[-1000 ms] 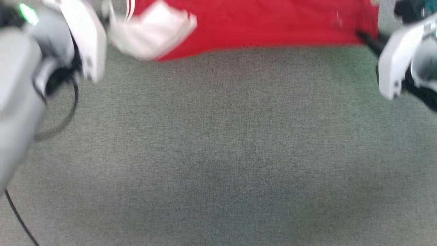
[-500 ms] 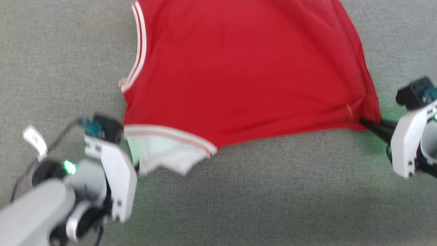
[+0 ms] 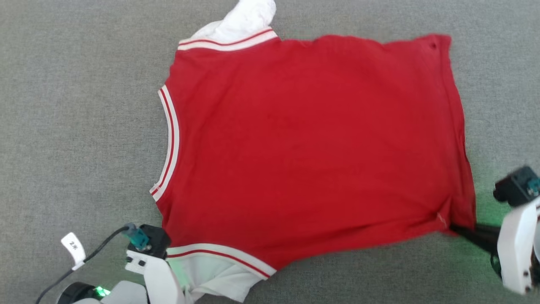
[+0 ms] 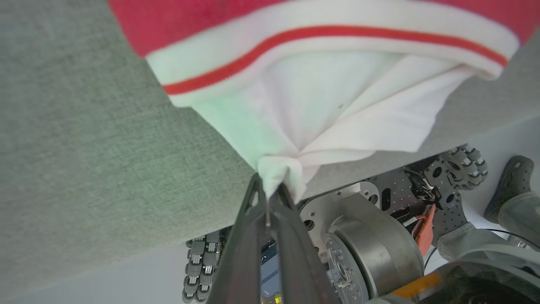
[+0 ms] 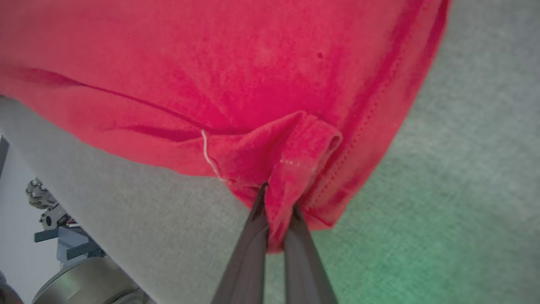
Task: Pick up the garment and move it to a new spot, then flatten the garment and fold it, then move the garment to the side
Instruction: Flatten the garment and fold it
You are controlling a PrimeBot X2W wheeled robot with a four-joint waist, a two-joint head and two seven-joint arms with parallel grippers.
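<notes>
The garment, a red jersey with white striped trim, lies spread on the grey table with its plain red side up, collar to the left. One white sleeve sticks out at the top, the other at the bottom left. My left gripper is shut on the tip of the near white sleeve, at the table's front edge. My right gripper is shut on the red hem corner; in the head view its dark fingers pinch the garment's lower right corner.
Grey fabric table extends on all sides of the garment. The table's front edge runs just below the left gripper, with the robot's wheeled base beneath. A tagged cable trails from the left wrist.
Both grippers have pulled the garment toward the table's front edge, bringing the whole of it into view. The garment now lies spread flatter, and both grippers stay shut on the same corners.
</notes>
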